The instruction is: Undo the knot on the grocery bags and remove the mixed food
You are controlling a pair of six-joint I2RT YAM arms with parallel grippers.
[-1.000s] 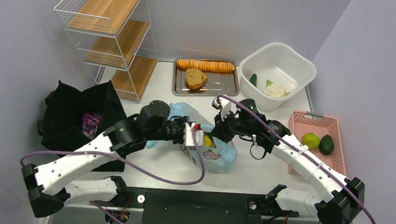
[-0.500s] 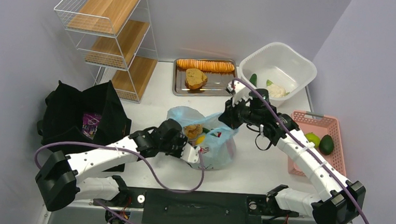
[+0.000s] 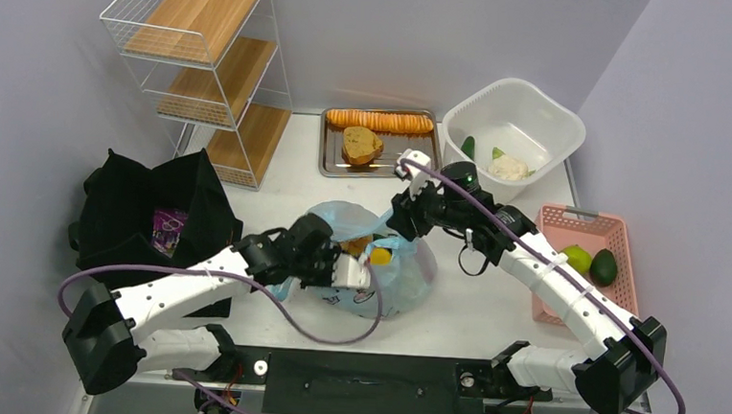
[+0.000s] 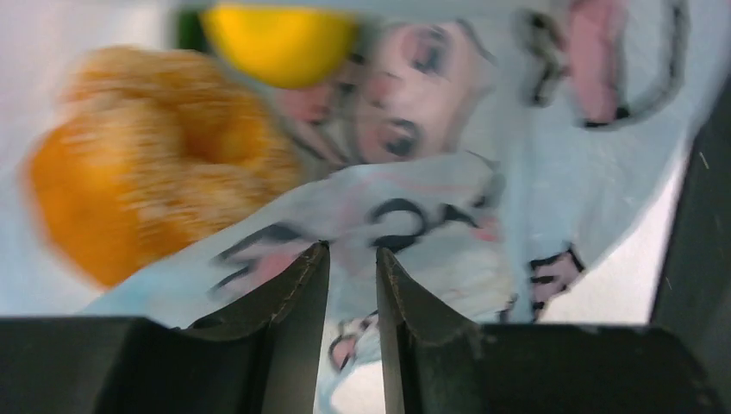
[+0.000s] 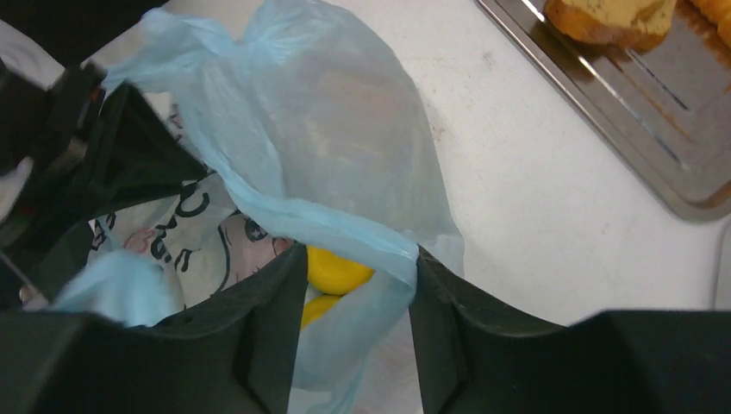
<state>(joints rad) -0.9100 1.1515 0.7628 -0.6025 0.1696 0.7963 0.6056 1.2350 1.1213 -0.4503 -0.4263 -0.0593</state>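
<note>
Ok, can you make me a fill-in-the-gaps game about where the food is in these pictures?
The yellow lemon lies inside the pale ___ plastic bag.
The cauliflower sits in the ___ tub.
The dark avocado lies in the ___ basket.
The purple packet is in the ___ tote.
Missing words: blue, white, pink, black.

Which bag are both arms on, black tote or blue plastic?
The pale blue plastic bag mid-table: left gripper and right gripper are both at its mouth. The black tote sits apart on the left, no gripper near.
</note>
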